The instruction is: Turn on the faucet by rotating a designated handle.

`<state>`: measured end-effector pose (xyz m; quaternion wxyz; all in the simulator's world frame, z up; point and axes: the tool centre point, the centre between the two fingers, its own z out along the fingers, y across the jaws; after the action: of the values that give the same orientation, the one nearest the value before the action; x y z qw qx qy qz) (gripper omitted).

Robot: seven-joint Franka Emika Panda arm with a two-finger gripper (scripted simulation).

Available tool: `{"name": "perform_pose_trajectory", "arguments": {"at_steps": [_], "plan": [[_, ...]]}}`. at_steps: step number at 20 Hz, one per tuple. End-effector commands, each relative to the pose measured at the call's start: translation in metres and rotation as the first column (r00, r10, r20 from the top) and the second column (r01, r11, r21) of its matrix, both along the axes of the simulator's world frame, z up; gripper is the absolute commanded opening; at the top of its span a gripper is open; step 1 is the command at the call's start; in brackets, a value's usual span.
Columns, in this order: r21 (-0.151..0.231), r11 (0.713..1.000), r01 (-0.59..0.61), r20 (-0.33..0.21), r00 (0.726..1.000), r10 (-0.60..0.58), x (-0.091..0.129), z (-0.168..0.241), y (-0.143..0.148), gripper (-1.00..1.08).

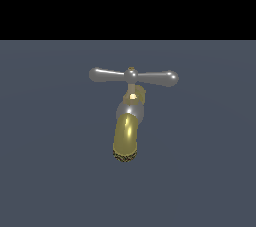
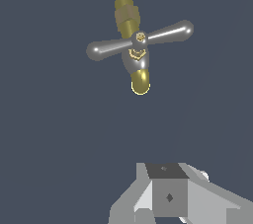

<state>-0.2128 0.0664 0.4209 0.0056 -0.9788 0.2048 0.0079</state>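
Observation:
The faucet (image 1: 129, 116) stands in the middle of the exterior view, with a silver rounded body and a thick brass-gold spout (image 1: 125, 138) pointing down toward the camera. Its handle (image 1: 133, 76) is a slim silver crossbar lying roughly level, with a rounded bulb at each end and a small brass tip on the hub. The wrist view looks down on the faucet (image 2: 134, 62) and the handle (image 2: 140, 40) from a distance. Only a grey-white part of my gripper (image 2: 168, 191) shows at that picture's edge, well apart from the handle. The frames do not show how its fingers stand. No gripper appears in the exterior view.
The faucet stands on a flat dark blue-grey floor (image 1: 50, 171) that spreads out on every side. A black band fills the exterior view above the floor's far edge.

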Motion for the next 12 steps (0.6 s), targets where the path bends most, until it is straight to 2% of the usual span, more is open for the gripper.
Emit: {"name": "perform_pose_trajectory", "arguments": {"at_steps": [1, 6, 12], "plan": [[0.000, 0.998, 0.059, 0.000, 0.998, -0.059, 0.007, -0.010, 0.007, -1.00], [-0.001, 0.985, 0.172, 0.000, 0.985, -0.172, 0.024, -0.030, 0.021, -1.00], [-0.001, 0.953, 0.304, 0.000, 0.953, -0.304, 0.045, -0.053, 0.034, -1.00]]}}
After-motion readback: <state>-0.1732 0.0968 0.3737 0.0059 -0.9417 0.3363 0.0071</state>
